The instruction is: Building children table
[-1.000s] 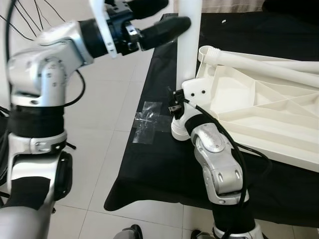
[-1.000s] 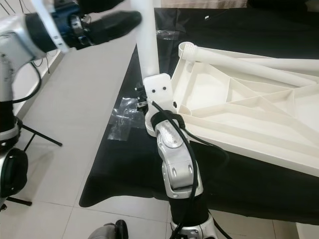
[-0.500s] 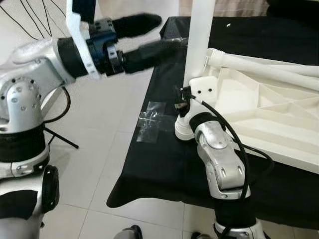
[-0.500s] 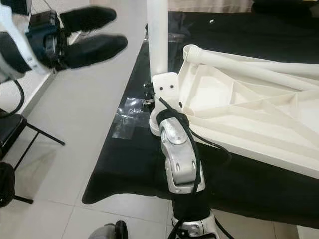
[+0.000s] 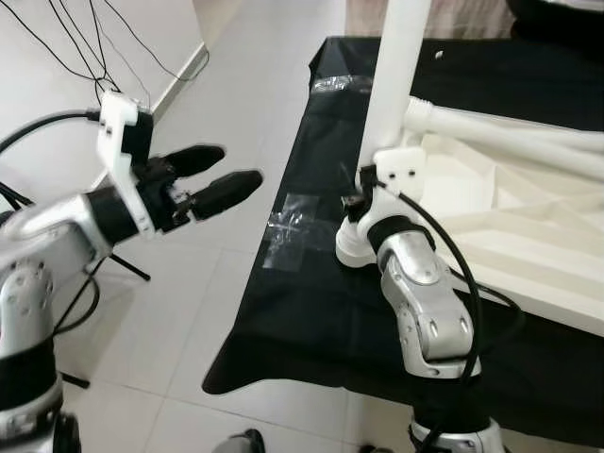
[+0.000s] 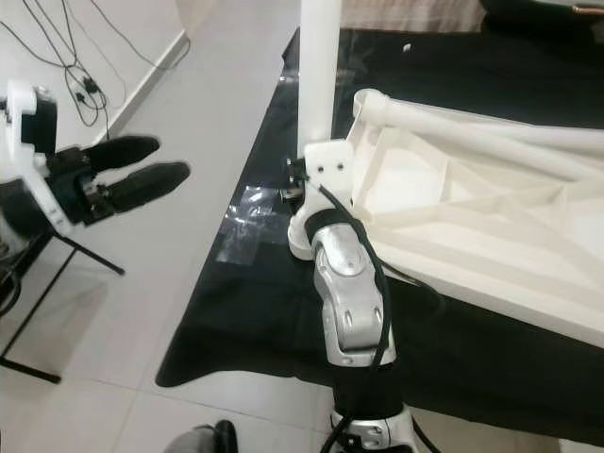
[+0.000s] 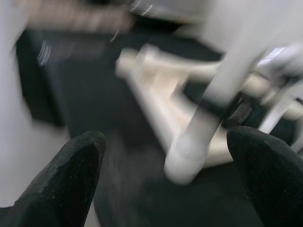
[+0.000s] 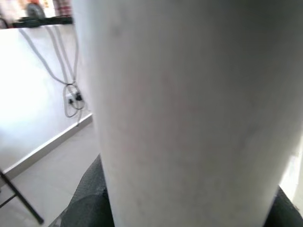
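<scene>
Lying upside down on a matte black cloth (image 5: 302,311), the white plastic table top (image 5: 491,226) shows its ribbed underside, a lattice of thin moulded walls with a smooth rounded rim; its far edge at three o'clock is cut off by the frame. A smooth white round leg (image 5: 396,75) stands upright at the top's near corner, its upper end cut off at twelve o'clock, its base set in the top's corner socket. A second white leg (image 6: 491,127) lies flat across the top, with a ringed open end toward the upright one. The right gripper (image 5: 363,193) sits at the base of the upright leg; its fingers clasp the leg, and the right wrist view has the leg (image 8: 189,109) pressed close against the lens. The left gripper (image 5: 212,179) hangs over the pale glossy floor tiles (image 5: 236,85) at nine o'clock of the leg, well apart from it, its two padded black fingers (image 7: 71,175) spread and empty. A crinkled patch of clear tape (image 5: 293,226) lies on the cloth near its edge. The left wrist view is blurred, so the table parts there are only pale shapes.
</scene>
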Robot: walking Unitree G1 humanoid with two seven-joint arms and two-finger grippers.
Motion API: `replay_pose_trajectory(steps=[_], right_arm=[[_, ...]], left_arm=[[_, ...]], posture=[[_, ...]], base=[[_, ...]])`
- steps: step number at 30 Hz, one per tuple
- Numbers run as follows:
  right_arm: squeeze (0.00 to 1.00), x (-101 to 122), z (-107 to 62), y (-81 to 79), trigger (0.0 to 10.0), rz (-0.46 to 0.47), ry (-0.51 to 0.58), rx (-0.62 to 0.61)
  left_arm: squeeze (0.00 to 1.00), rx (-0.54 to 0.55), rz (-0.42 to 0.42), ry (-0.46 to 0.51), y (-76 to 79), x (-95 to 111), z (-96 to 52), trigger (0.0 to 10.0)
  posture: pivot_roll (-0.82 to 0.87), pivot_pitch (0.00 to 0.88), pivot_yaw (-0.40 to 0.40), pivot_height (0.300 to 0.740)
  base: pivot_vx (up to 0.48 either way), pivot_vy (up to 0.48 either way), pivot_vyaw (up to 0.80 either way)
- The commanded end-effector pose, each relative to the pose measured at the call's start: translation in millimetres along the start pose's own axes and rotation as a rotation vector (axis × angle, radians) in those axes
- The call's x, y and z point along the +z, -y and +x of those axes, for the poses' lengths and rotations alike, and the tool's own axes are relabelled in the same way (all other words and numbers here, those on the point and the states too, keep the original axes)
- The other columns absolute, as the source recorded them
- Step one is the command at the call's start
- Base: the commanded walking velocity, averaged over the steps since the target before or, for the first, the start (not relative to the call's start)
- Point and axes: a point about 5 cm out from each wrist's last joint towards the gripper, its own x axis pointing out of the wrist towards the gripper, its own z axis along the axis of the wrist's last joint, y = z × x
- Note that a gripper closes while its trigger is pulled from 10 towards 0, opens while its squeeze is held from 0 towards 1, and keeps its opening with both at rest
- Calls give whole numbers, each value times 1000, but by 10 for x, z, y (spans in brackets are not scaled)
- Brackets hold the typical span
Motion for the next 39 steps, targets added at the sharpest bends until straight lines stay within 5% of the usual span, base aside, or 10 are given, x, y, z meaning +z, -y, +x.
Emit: replay_pose_trajectory(steps=[1,5,12,17,26,27,35,37,38,39], right_arm=[[0,-119,-58,65,10000,16,-35,-7],[0,-106,-116,-21,10000,-27,5,97],[0,-105,-120,-78,10000,-72,18,177],[0,-94,-79,-97,10000,-87,18,213],[0,-101,20,-49,10000,-66,-12,180],[1000,-105,32,-42,10000,-46,-14,171],[1000,-31,80,6,10000,53,26,231],[886,0,101,47,10000,57,37,256],[114,40,133,96,10000,53,50,304],[114,40,133,96,10000,53,50,304]], left_arm=[[0,45,3,-17,10,-49,-29,10000],[0,108,-140,-85,186,-463,-127,10000],[0,58,-219,-210,590,-901,-215,10000],[0,59,-116,-285,772,-1118,-239,10000],[0,148,17,-227,758,-1140,-178,10000],[0,159,29,-215,758,-1136,-175,10000],[0,160,55,-191,803,-1168,-170,10000],[0,161,58,-187,807,-1173,-168,10000],[0,161,63,-182,813,-1180,-166,10000],[0,161,63,-182,813,-1180,-166,10000]], posture=[[42,225,63,740],[42,227,67,740],[47,227,74,740],[47,227,70,740],[45,236,63,740],[45,238,64,740],[48,241,60,740],[49,241,57,740],[52,239,57,740],[52,239,57,740]], base=[[0,0,0],[0,0,0],[0,0,0],[0,0,0],[0,0,0],[0,0,0],[0,0,0],[0,0,0],[0,0,0],[0,0,0]])
